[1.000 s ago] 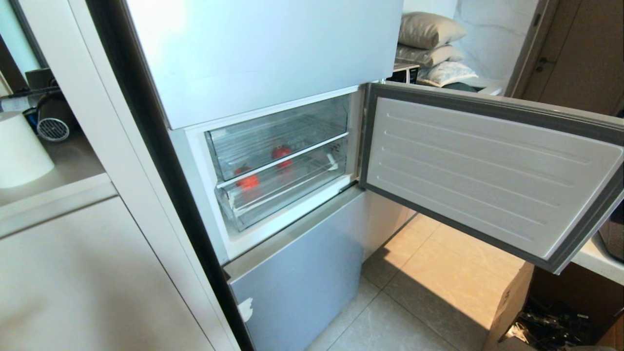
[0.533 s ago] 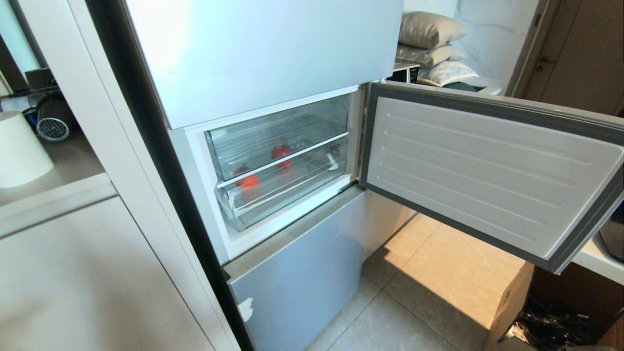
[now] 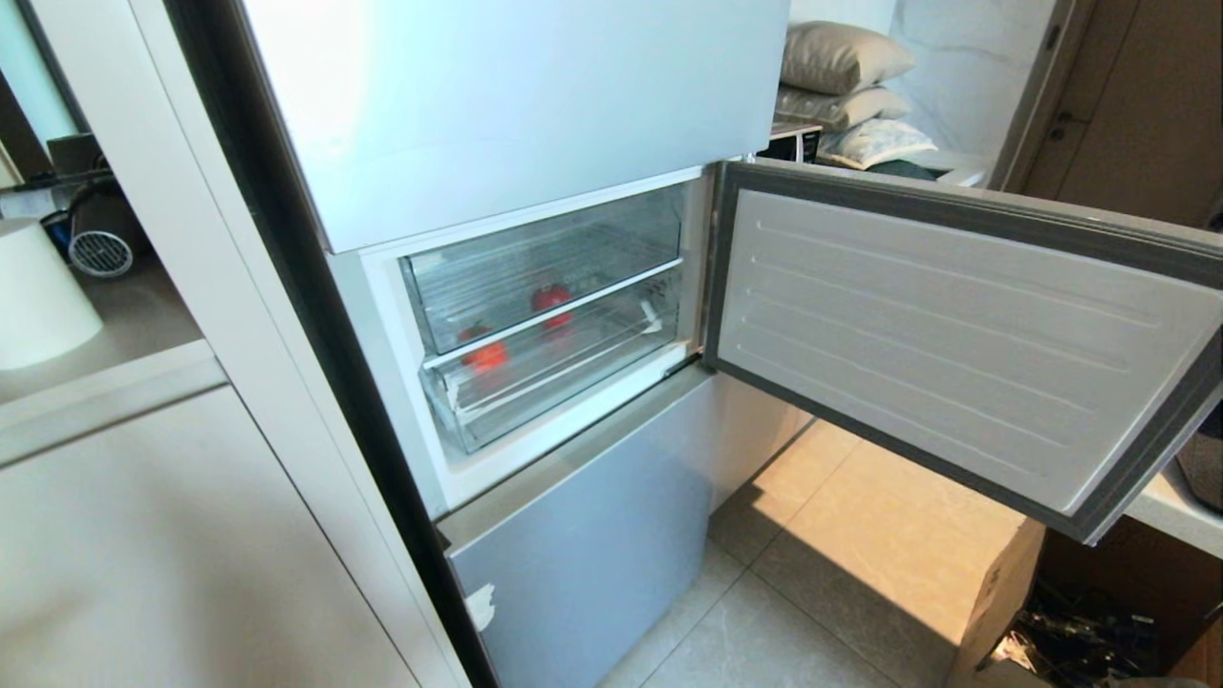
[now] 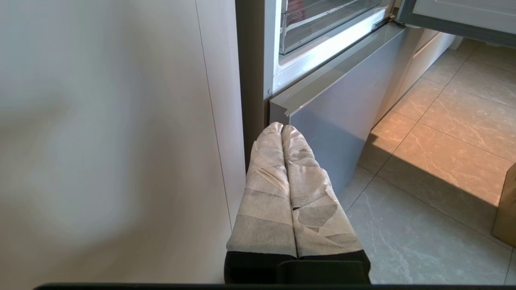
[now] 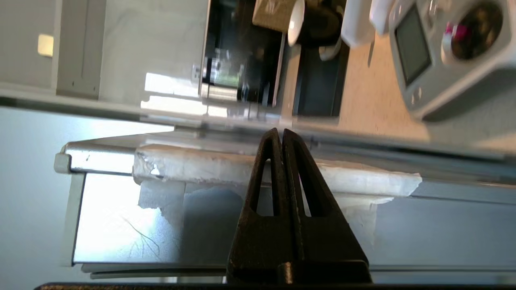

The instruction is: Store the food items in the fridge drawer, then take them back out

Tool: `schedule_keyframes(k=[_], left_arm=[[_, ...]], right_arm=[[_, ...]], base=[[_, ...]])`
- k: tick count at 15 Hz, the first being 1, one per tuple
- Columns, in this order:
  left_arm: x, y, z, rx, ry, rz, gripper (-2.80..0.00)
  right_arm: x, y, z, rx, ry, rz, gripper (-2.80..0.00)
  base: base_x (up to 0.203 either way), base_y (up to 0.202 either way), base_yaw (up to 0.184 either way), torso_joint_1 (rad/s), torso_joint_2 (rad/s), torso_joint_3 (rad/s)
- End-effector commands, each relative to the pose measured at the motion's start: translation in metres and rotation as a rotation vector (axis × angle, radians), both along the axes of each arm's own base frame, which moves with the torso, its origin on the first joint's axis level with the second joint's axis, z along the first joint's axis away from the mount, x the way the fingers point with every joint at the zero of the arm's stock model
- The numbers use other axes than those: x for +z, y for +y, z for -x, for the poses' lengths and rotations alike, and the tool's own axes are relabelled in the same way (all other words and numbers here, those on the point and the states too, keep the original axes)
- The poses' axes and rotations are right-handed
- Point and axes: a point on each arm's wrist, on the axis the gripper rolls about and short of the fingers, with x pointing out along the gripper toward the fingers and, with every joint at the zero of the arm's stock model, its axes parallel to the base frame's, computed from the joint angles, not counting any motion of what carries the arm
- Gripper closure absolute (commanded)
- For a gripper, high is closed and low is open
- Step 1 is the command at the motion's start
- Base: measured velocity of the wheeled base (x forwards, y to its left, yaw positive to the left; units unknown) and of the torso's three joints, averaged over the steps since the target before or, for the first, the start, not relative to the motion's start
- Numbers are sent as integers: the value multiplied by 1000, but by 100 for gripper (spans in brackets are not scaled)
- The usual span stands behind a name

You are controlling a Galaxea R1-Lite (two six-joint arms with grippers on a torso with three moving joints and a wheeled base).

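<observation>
Both food items, orange-red [image 3: 488,355] near the left wall and deeper red [image 3: 551,299] mid-floor, lie in the fridge drawer [image 3: 564,368]; left claw [image 4: 282,128] and right claw [image 5: 279,133] clenched, empty; closing the fridge door apparently next.

Glossy pale-blue fridge [image 3: 535,105], clear plastic drawer [image 3: 564,363], matt stone-look floor tiles [image 3: 822,592].

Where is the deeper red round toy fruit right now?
In the head view, the deeper red round toy fruit sits behind the clear plastic drawer fronts in the open fridge compartment, right of and farther back than the orange-red toy fruit.
</observation>
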Motion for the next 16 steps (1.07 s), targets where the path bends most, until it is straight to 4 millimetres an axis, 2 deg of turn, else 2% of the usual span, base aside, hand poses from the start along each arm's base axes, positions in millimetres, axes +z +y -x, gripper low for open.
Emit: schedule_keyframes(k=[1,3,6,7,8,9,11,13,14,16], left_arm=[[0,0,0,0,1,0,0],[0,0,0,0,1,0,0],[0,0,0,0,1,0,0],[0,0,0,2,1,0,0],[0,0,0,0,1,0,0],[0,0,0,0,1,0,0],[0,0,0,0,1,0,0],[0,0,0,0,1,0,0],[0,0,0,0,1,0,0],[0,0,0,0,1,0,0]], right_arm=[[20,21,24,14,-21,17,0],[48,42,59,1,-64,66,0],[119,78,119,-66,-195,110,0],[145,84,135,-101,-262,104,0],[161,85,142,-177,-349,135,0],[160,80,142,-259,-388,158,0],[144,71,136,-452,-398,359,0],[100,73,117,-636,-284,510,0],[79,84,102,-634,-223,544,0],[53,116,74,-532,-166,546,0]], base=[[0,0,0,0,0,0],[0,0,0,0,0,0],[0,0,0,0,0,0],[0,0,0,0,0,0],[0,0,0,0,0,0],[0,0,0,0,0,0],[0,0,0,0,0,0],[0,0,0,0,0,0],[0,0,0,0,0,0],[0,0,0,0,0,0]])
